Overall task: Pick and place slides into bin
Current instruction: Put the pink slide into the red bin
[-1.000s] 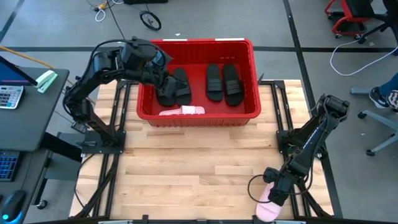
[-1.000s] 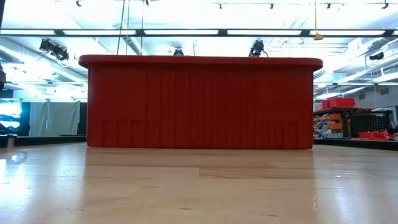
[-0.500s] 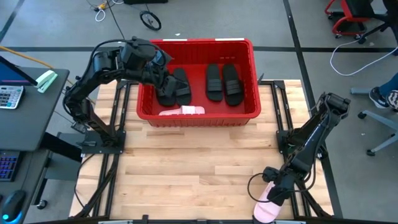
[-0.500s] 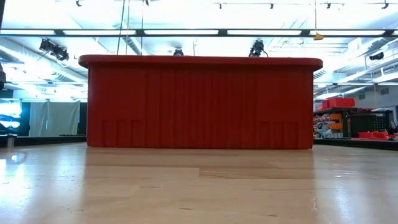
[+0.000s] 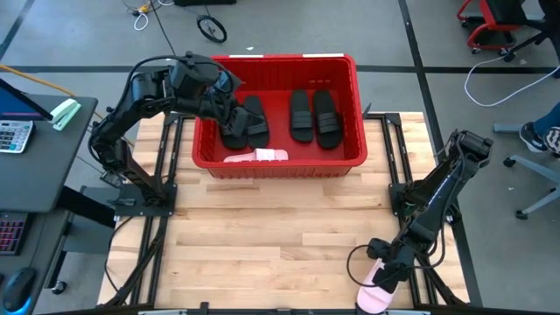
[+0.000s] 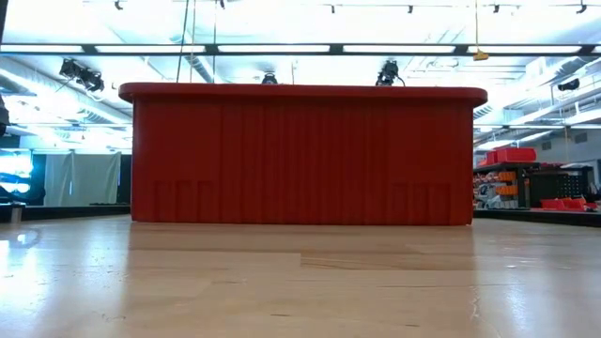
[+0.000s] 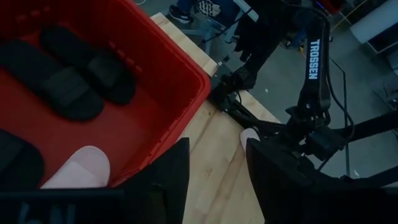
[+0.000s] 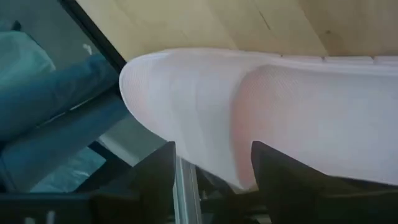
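Observation:
The red bin (image 5: 350,105) stands at the table's far middle; its near wall fills the low view (image 6: 300,155). In it lie two black slides (image 5: 248,122), two more (image 5: 313,115), and a pale pink one (image 5: 256,157) against the near wall. My left gripper (image 7: 217,180) is open and empty above the bin's left part. A second pink slide (image 5: 374,299) lies at the table's near right edge. My right gripper (image 5: 383,269) is open just above it, with a finger on either side of its strap part (image 8: 298,118). My right gripper has risen a little over the pink slide, its two fingers (image 8: 149,180) on either side of the slide. I cannot tell whether they touch it. The slide lies on the table's near edge.
Bare wood lies between the bin and the near edge (image 5: 262,236). The pink slide sticks out over the table's near edge by the black frame rail (image 8: 93,37). A desk with a calculator (image 5: 13,136) stands to the left of the table.
My right gripper has crept a little toward the table's left edge over the pink slide. My left gripper has kept still above the bin.

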